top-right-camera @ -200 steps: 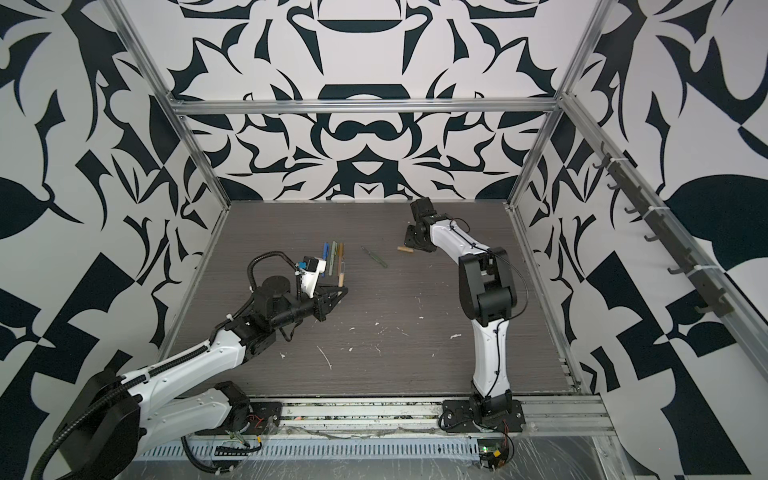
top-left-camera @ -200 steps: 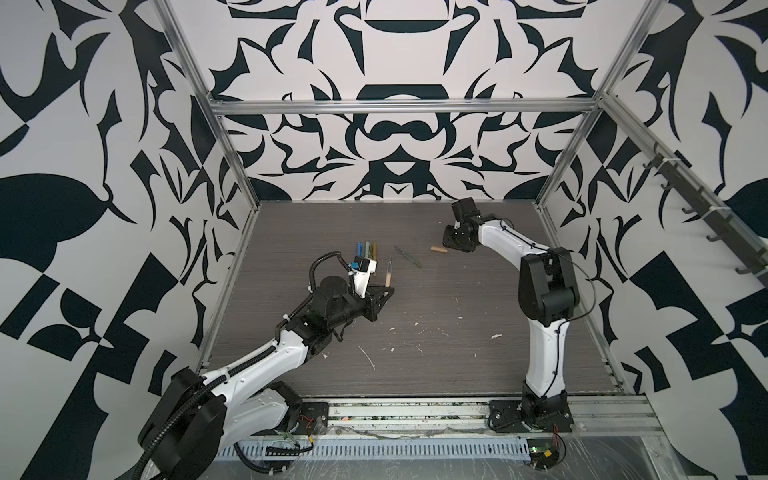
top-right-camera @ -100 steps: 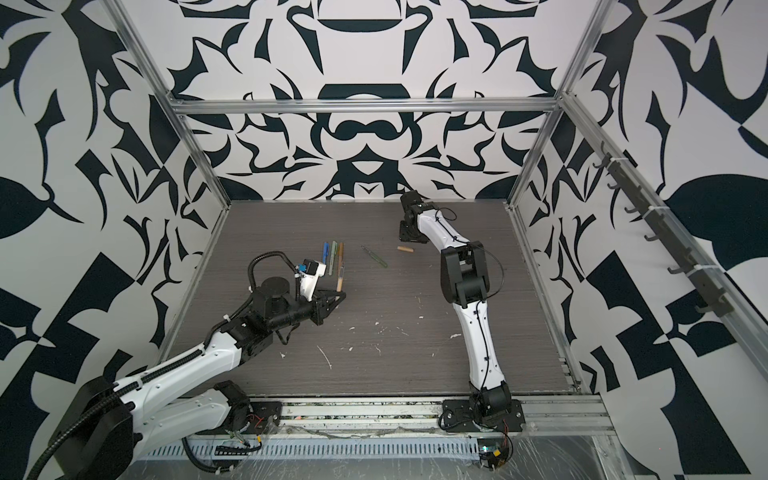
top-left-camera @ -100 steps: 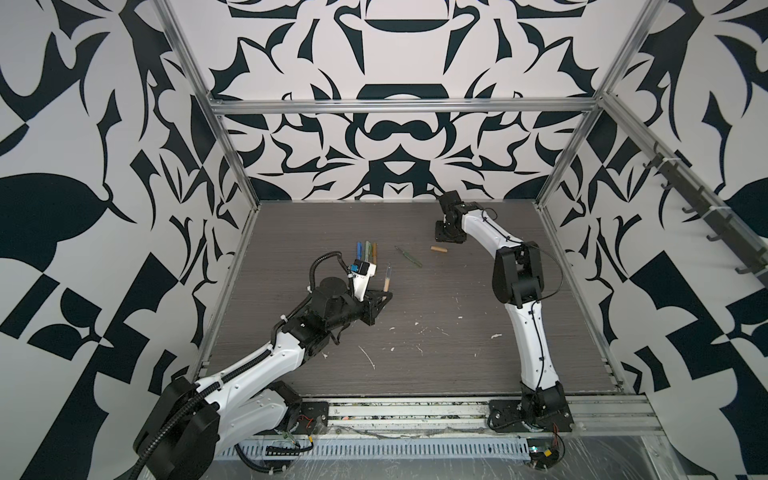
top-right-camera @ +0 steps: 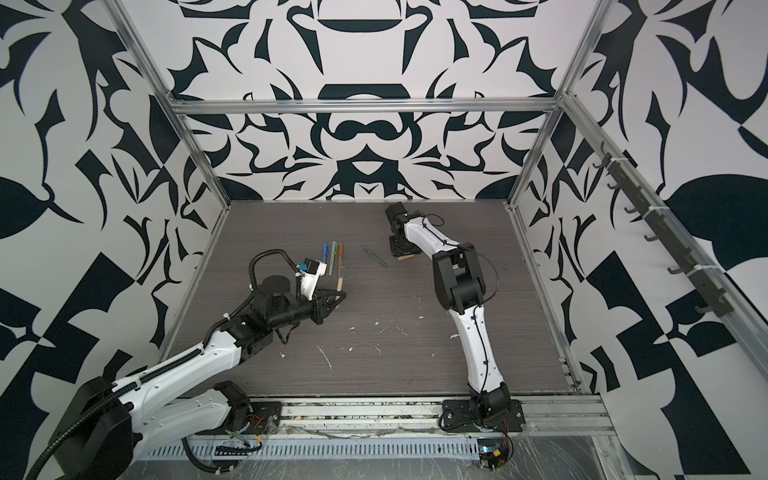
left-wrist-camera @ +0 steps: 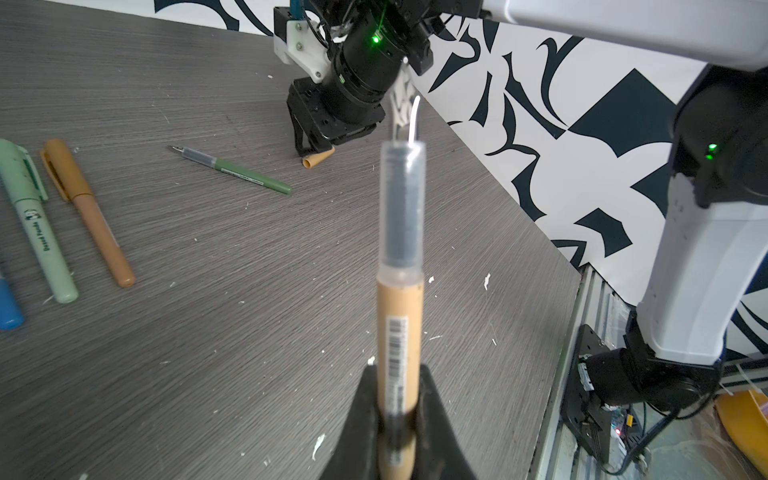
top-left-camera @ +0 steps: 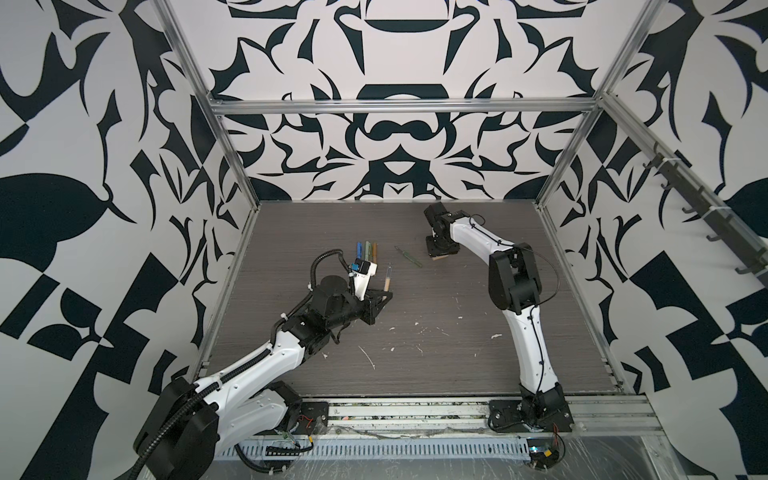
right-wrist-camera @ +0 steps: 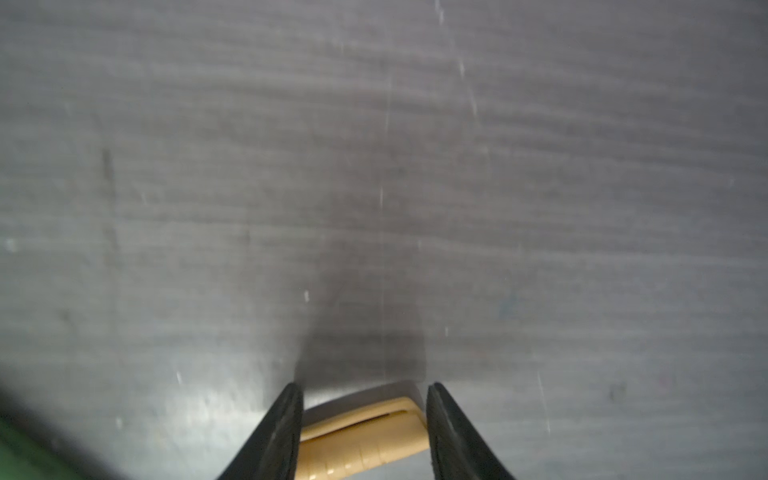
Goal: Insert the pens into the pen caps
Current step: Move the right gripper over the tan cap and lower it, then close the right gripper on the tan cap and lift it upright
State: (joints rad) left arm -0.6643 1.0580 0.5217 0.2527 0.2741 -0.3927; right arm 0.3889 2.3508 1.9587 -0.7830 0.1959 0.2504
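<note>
Pens (left-wrist-camera: 39,245): five; left end effector (left-wrist-camera: 398,368) pinches tan pen (left-wrist-camera: 400,307); right end effector (right-wrist-camera: 363,386) spread astride one cap (right-wrist-camera: 361,436).

Moving: right arm (top-left-camera: 515,282), elbow swinging left toward mid-scene. Moving: right gripper (right-wrist-camera: 365,388), shifting left and nearer, lowering toward the table (top-left-camera: 457,353) over the tan pen cap (right-wrist-camera: 361,432), fingers now straddling it.

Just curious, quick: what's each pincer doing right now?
Left pincer: closed, holding the tan pen.
Right pincer: open, astride the tan cap lying on the table.
</note>
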